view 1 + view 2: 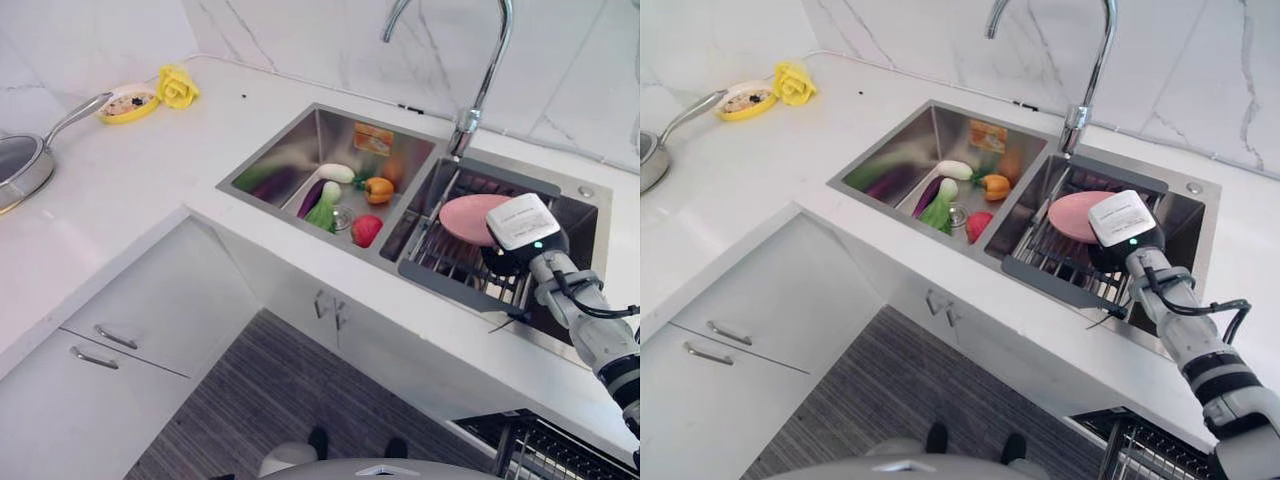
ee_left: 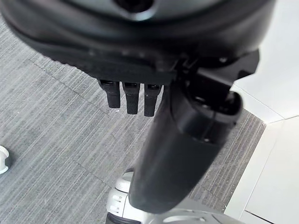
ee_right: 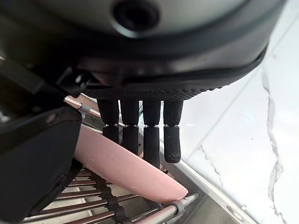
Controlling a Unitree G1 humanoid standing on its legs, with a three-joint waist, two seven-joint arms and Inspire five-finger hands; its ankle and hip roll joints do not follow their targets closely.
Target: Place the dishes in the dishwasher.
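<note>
White worktop (image 1: 150,170): my right hand (image 3: 140,126) fingers and thumb pinch the pink plate (image 1: 1075,215) over the sink rack (image 1: 1070,265); dishwasher loading not begun; left hand (image 2: 131,98) fingers hang relaxed.

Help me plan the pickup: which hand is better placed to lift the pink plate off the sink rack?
Right. The right hand is already at the pink plate on the rack, thumb and fingers around its edge. The left hand hangs over the floor.

The white wrist unit covers the right hand (image 1: 508,262) and the near edge of the pink plate (image 1: 468,218) (the grip itself can't be made out from above). The pan (image 1: 20,160) and the dishwasher rack (image 1: 560,448) run off the picture's edge.
</note>
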